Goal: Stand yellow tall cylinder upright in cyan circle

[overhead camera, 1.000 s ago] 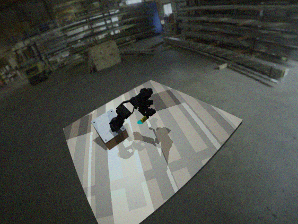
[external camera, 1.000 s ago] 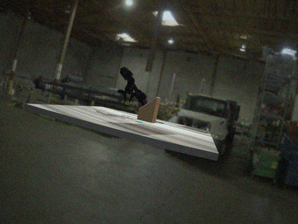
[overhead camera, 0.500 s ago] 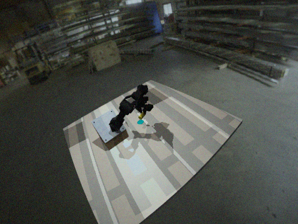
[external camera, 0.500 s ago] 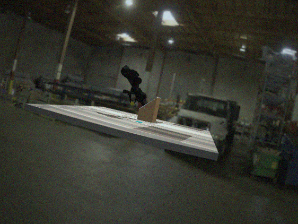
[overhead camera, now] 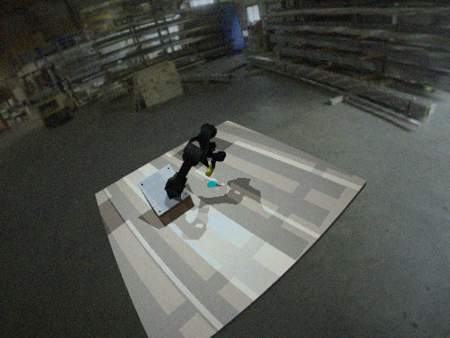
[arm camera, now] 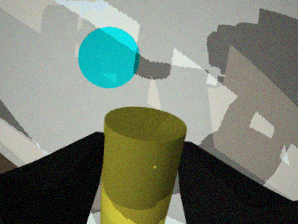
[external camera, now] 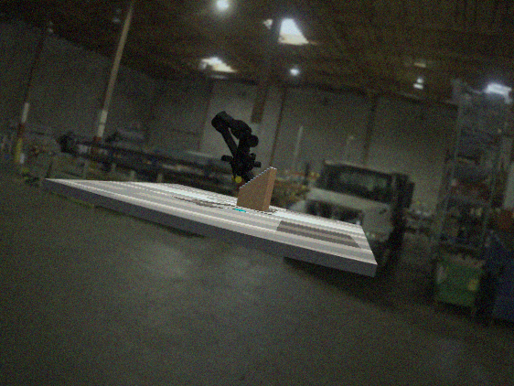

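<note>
The yellow tall cylinder (overhead camera: pixel 209 171) (external camera: pixel 238 179) (arm camera: pixel 142 167) is held in the air above the table. In the wrist view its round end faces toward the camera side, away from the table. It looks tilted in the top view. My gripper (arm camera: pixel 143 147) is shut on the cylinder, with one black finger on each side of it. The cyan circle (overhead camera: pixel 212 184) (external camera: pixel 240 210) (arm camera: pixel 107 57) lies flat on the table with nothing standing on it. In the wrist view it is ahead and to the left of the cylinder's end. The cylinder's far end is cut off by the frame.
The arm's base plate (overhead camera: pixel 153 190) sits on a brown block (overhead camera: pixel 178 211) (external camera: pixel 257 192), close to the cyan circle. The light patchwork table (overhead camera: pixel 240 276) (external camera: pixel 151 201) carries shadows of the arm around the circle. The table's edges lie farther out.
</note>
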### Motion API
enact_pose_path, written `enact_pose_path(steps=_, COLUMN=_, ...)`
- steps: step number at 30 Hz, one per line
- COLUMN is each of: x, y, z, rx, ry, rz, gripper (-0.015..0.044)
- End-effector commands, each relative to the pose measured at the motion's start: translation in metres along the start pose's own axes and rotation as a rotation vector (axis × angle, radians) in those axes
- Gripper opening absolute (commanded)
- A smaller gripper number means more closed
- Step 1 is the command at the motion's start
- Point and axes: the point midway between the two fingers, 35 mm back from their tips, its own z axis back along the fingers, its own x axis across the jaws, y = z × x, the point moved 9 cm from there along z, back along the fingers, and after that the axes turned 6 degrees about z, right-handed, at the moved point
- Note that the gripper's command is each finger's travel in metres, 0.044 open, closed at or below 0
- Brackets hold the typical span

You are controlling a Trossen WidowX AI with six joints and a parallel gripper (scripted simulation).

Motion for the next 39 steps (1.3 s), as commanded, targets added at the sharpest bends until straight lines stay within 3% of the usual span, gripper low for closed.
enact_pose_path(steps=1, x=0.014, y=-0.009, z=0.001, rx=0.002, ry=0.002, rz=0.073, gripper=0.0105)
enact_pose_path(steps=10, x=0.037, y=-0.02, z=0.002, rx=0.011, ry=0.012, rz=0.185, gripper=0.0105)
enact_pose_path(steps=39, x=0.03, y=-0.009, z=-0.017, rx=-0.063, ry=-0.147, rz=0.165, gripper=0.0105)
